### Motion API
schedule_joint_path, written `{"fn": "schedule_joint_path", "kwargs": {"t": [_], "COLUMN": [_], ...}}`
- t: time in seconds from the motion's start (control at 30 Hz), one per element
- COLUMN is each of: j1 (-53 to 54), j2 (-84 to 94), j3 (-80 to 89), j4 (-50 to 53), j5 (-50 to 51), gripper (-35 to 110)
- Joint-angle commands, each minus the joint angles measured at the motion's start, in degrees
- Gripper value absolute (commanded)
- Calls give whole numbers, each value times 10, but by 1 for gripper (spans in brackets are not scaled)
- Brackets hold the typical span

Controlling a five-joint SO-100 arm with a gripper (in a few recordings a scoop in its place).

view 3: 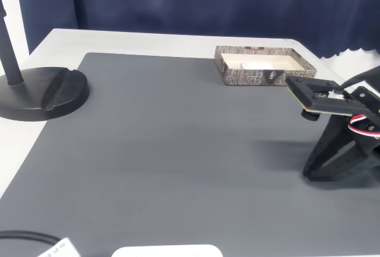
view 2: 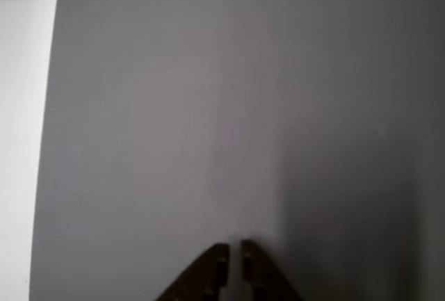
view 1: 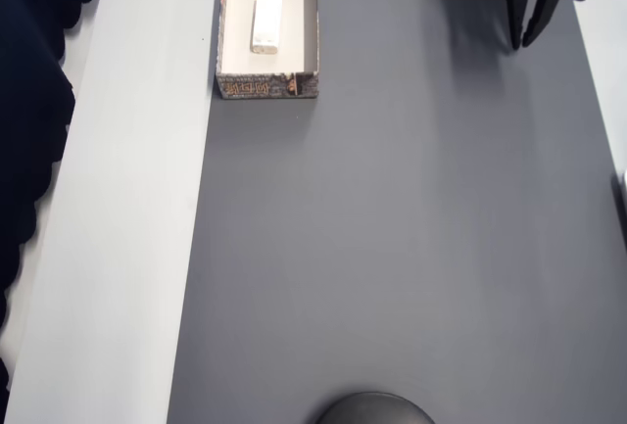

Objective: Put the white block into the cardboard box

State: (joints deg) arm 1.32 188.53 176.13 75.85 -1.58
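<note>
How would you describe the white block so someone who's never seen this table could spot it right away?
Start at the dark grey mat covering most of the table, then go to its top left corner in the overhead view, where the cardboard box sits. The white block lies flat on the box's cream floor, a small rounded rectangle and the only thing inside it.

Overhead, wrist, low side views

Box [view 3: 265, 67] at the far edge of a grey mat [view 3: 166, 150]; black gripper [view 3: 310, 174] tips resting on the mat at right; round stand base [view 3: 41, 94] at left.
</note>
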Motion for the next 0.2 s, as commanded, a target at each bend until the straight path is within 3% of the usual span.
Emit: {"fn": "schedule_joint_path", "kwargs": {"t": [0.0, 0.17], "j1": [-10, -10], "j2": [20, 20], "j3": [11, 11], "j4": [4, 4], "j5": [-4, -4], "gripper": [-2, -2]}}
